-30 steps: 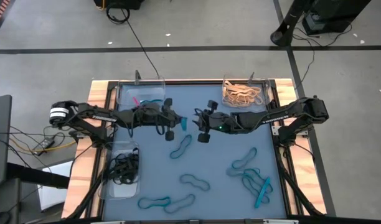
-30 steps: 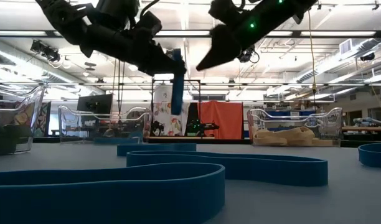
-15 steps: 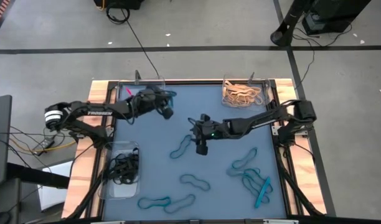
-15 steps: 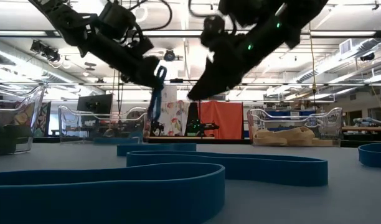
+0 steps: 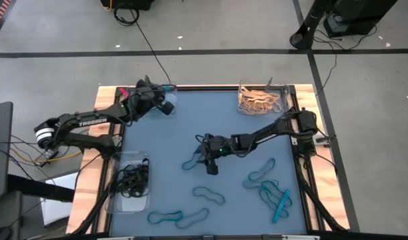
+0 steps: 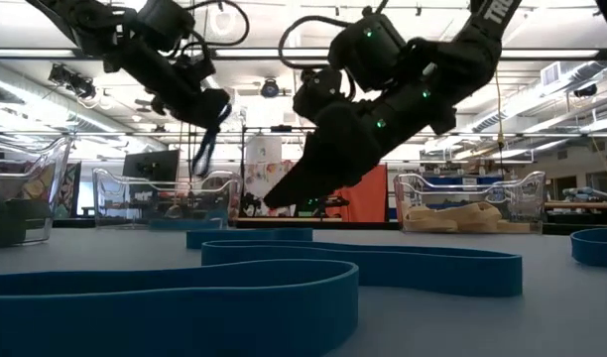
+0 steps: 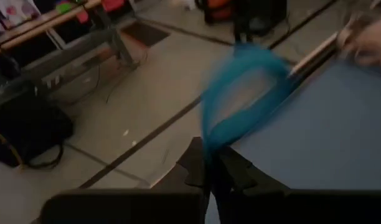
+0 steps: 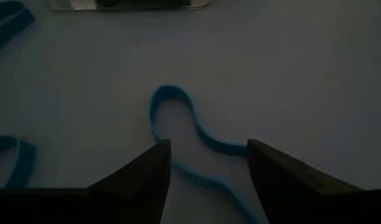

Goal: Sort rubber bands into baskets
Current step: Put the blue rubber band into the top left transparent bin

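Note:
My left gripper (image 5: 163, 105) is at the table's far left, over the clear far-left basket (image 5: 141, 93), and is shut on a teal-blue rubber band (image 7: 240, 87). In the low view the band (image 6: 199, 149) hangs below the gripper (image 6: 212, 104). My right gripper (image 5: 208, 162) is open, low over the table's middle. Its fingers stand on either side of a teal band (image 8: 178, 118) that lies flat on the mat (image 5: 194, 157), without touching it. My left gripper pinches the teal band at one end of its loop (image 7: 210, 142) between its two fingers. The rest of the loop reaches out past the fingertips. The band is lifted clear of the table and hangs slack below the gripper.
A clear basket of tan bands (image 5: 259, 100) stands at the far right, and one of black bands (image 5: 131, 181) at the near left. Several teal bands lie on the mat (image 5: 207, 195) (image 5: 165, 217) (image 5: 261, 172) (image 5: 279, 200). Wooden rails edge the table.
My left gripper has carried the teal band from the table's middle toward the far left edge, up to the far-left basket. My right gripper has gone toward the near and left edges and down, over the teal band lying in the middle.

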